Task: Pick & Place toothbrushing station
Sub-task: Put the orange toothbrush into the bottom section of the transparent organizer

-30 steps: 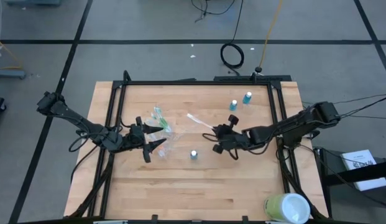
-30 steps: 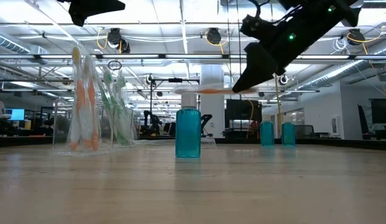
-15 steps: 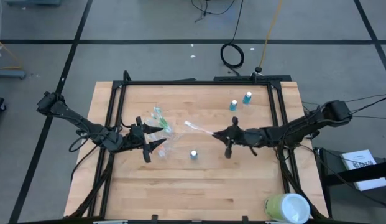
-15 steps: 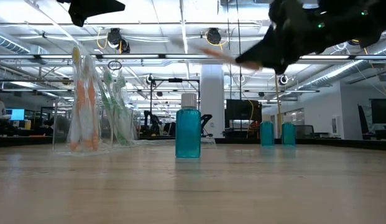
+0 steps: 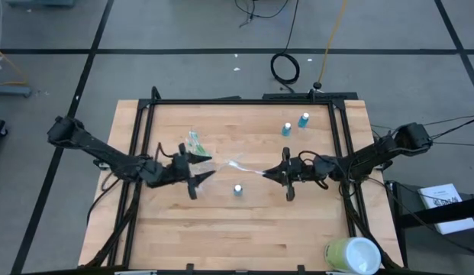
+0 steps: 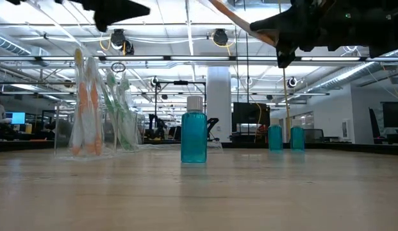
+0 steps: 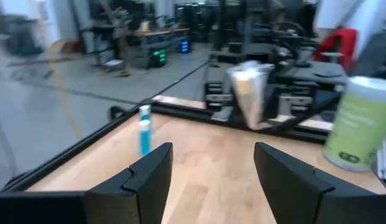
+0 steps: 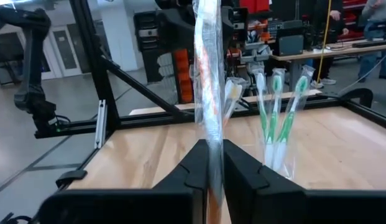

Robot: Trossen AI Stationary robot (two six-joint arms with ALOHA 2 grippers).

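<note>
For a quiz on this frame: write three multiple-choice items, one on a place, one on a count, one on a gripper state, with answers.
1. Where is the large pale green-and-white cup?
A. at the table's middle
B. at the table's near right corner
C. in the left gripper

2. How many blue tubes stand on the table?
A. one
B. three
C. five

3. The right gripper is
A. open and empty
B. out of view
C. shut on a wrapped toothbrush

Answers: 1 B, the high view shows it there. 2 B, one near the middle, two at the far side. 3 C, the fingers pinch the wrapper in the right wrist view.
</note>
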